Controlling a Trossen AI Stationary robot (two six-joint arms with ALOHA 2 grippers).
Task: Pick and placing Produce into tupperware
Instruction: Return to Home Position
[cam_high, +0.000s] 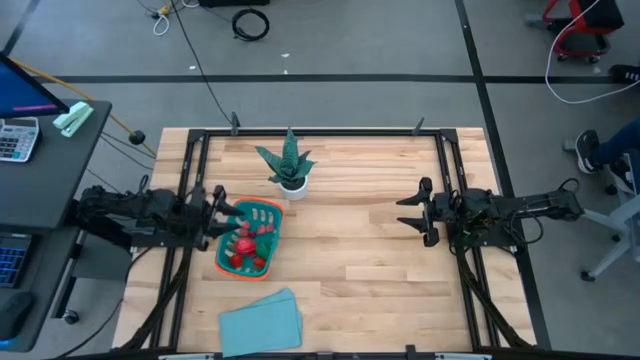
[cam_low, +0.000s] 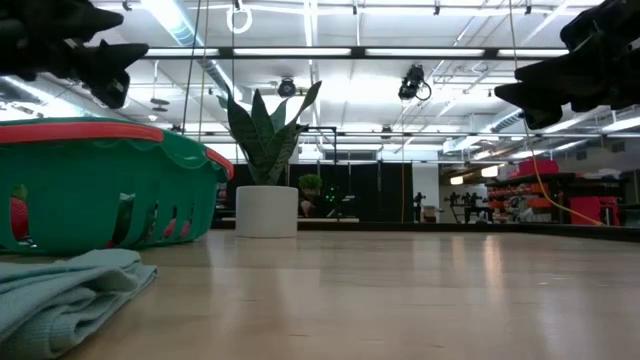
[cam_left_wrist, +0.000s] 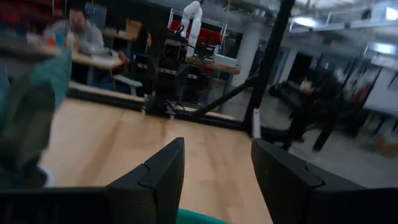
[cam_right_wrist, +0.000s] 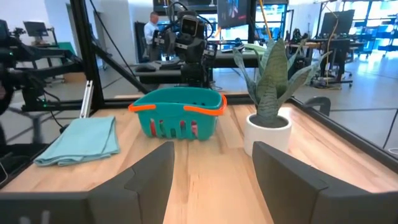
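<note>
We see the tupperware (cam_high: 270, 205) on the left half of the table (cam_high: 380, 270), with the produce (cam_high: 247, 245) lying inside it as a cluster of red and pink pieces. The left gripper (cam_high: 224, 211) hangs above the tupperware's left rim, raised off it in the low view, and its fingers (cam_left_wrist: 161, 169) are spread with nothing between them. In its wrist view a sliver of teal shows just under the fingertips. The right gripper (cam_high: 409, 212) is well apart from the tupperware, over the right half of the table and also held high. It faces the tupperware across bare wood, and its fingers (cam_right_wrist: 152, 171) are likewise spread and empty. From its wrist view the tupperware sits straight ahead, red pieces showing through the slots in its wall. A potted plant (cam_high: 288, 166) stands just beside the tupperware's far corner, and a folded light-blue cloth (cam_high: 260, 320) lies near its other end, toward the table's front edge.
</note>
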